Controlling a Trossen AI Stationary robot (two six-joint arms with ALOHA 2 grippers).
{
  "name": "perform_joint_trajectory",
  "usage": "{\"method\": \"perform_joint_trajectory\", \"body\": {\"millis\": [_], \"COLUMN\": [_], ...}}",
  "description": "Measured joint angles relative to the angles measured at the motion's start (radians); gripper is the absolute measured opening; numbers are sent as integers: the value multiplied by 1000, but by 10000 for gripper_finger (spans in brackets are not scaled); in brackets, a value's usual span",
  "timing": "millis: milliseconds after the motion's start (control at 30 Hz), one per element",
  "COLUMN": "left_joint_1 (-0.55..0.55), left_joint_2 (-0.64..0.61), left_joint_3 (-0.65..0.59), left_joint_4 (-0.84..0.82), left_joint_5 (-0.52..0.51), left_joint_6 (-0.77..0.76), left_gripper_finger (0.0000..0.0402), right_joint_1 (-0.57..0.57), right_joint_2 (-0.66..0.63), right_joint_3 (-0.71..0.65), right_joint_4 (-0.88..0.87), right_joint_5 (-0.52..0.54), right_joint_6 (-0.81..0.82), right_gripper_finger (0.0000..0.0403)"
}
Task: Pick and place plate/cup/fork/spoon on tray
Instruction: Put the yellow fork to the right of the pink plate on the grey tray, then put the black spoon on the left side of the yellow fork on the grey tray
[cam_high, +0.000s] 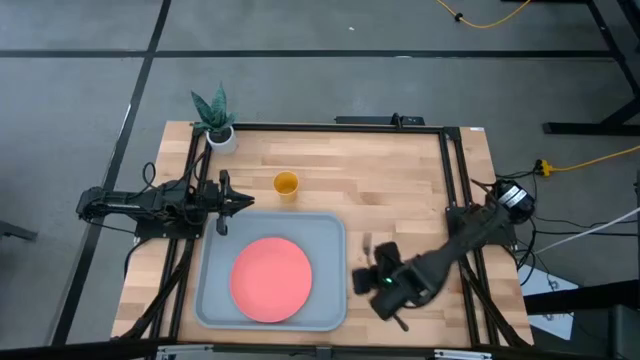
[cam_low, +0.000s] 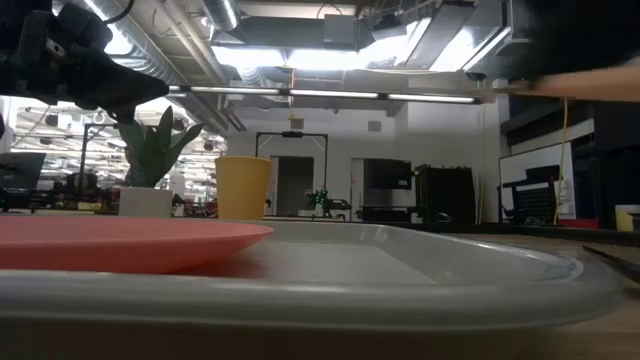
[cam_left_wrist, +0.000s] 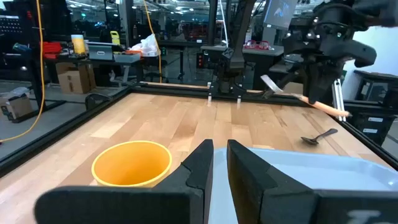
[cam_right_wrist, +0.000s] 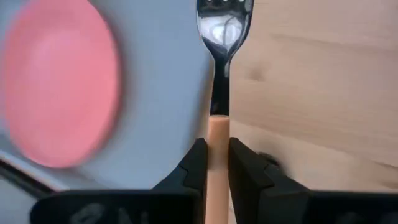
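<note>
The coral-pink plate (cam_high: 271, 278) lies flat on the grey-blue tray (cam_high: 325, 240). The yellow-orange cup (cam_high: 286, 184) stands upright on the wood beyond the tray; it also shows in the left wrist view (cam_left_wrist: 132, 163). My left gripper (cam_high: 240, 200) is slightly open and empty, above the tray's far left corner, near the cup. My right gripper (cam_high: 362, 280) is at the tray's right rim, shut on the fork (cam_right_wrist: 219, 74). The dark spoon (cam_left_wrist: 318, 135) lies on the table to the right of the tray. My right gripper pinches the fork's orange-tan handle (cam_right_wrist: 217, 134) between its two fingers (cam_right_wrist: 198, 163). The silver head (cam_right_wrist: 224, 25) sticks out past the fingertips, over the wood just right of the tray. The fork is lifted clear of the table, tilted, as the left wrist view (cam_left_wrist: 311, 102) shows.
A white pot with a green plant (cam_high: 215, 125) stands at the table's far left corner. Black frame rails run along the table's edges (cam_high: 455, 180). Bare wood lies between the cup and the right rail.
</note>
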Motion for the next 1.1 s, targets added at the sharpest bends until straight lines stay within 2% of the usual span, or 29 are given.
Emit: {"method": "perform_joint_trajectory", "body": {"millis": [167,267,433,667,867,1100], "left_joint_1": [0,0,0,0,0,0], "left_joint_2": [0,0,0,0,0,0], "left_joint_3": [0,0,0,0,0,0], "left_joint_4": [0,0,0,0,0,0], "left_joint_5": [0,0,0,0,0,0], "left_joint_6": [0,0,0,0,0,0], "left_gripper_finger": [41,41,41,41,41,41], "right_joint_1": [-121,-173,-199,-192,-191,-191], "right_joint_2": [38,95,182,222,229,229], "right_joint_3": [-17,-17,-20,-18,-18,-18], "right_joint_4": [318,444,469,465,416,390], "right_joint_5": [-7,-73,-216,-219,-221,-221], "right_joint_6": [-193,-254,-224,-102,-101,-115], "right_gripper_finger": [40,40,40,40,84,96]}}
